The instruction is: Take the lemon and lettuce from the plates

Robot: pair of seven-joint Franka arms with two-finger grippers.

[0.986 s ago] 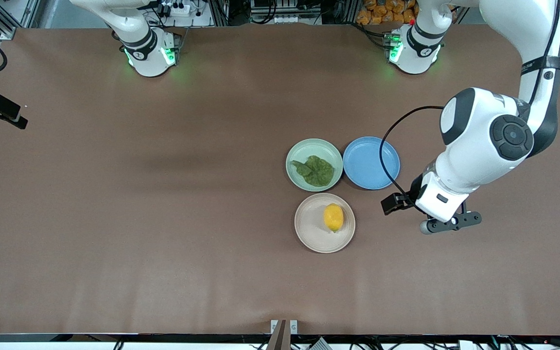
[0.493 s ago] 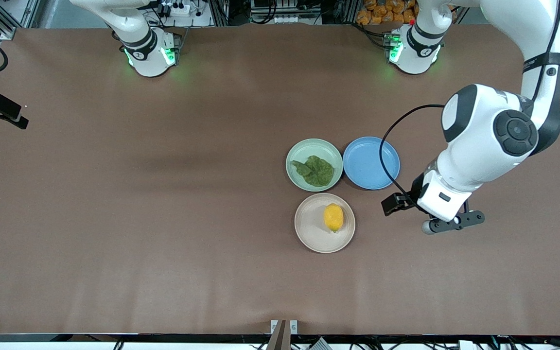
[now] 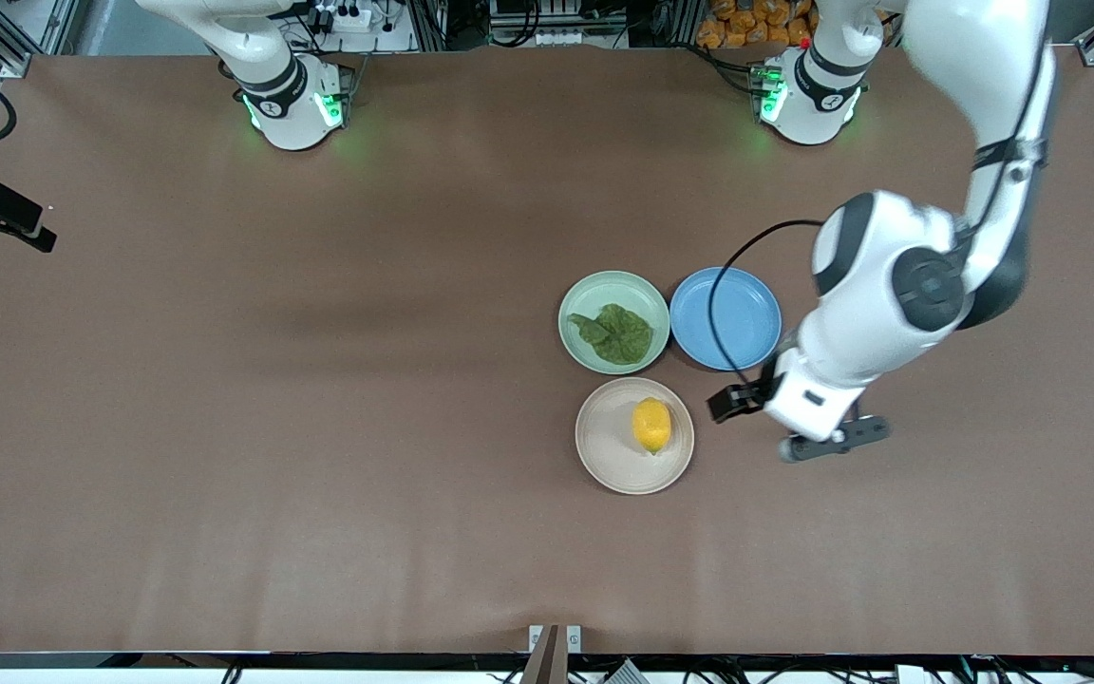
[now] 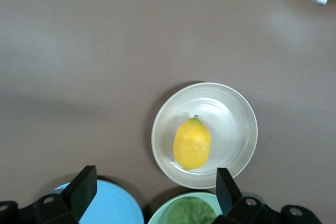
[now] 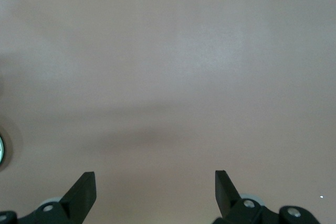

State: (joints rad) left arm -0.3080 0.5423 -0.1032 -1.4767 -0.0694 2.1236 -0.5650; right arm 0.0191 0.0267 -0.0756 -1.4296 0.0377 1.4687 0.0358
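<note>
While the left claw (image 3: 832, 445) hangs in the air over bare bench (image 3: 319, 427) just beside the beige-cream plate (image 3: 604, 446), toward the left arm's end, its fingers (image 4: 81, 192) stand wide apart and hold nothing. On that plate lies the lemon (image 3: 651, 425), its green tip showing in the left wrist view. Farther from the front camera, and close to that plate, sits the mint green plate (image 3: 585, 299) with the lettuce (image 3: 617, 333) spread in it. A blue plate (image 3: 726, 318) sits beside the mint one, toward the left arm's end. At the right arm's end the right claw (image 5: 155, 192) waits over bare bench, fingers likewise spread and holding nothing.
</note>
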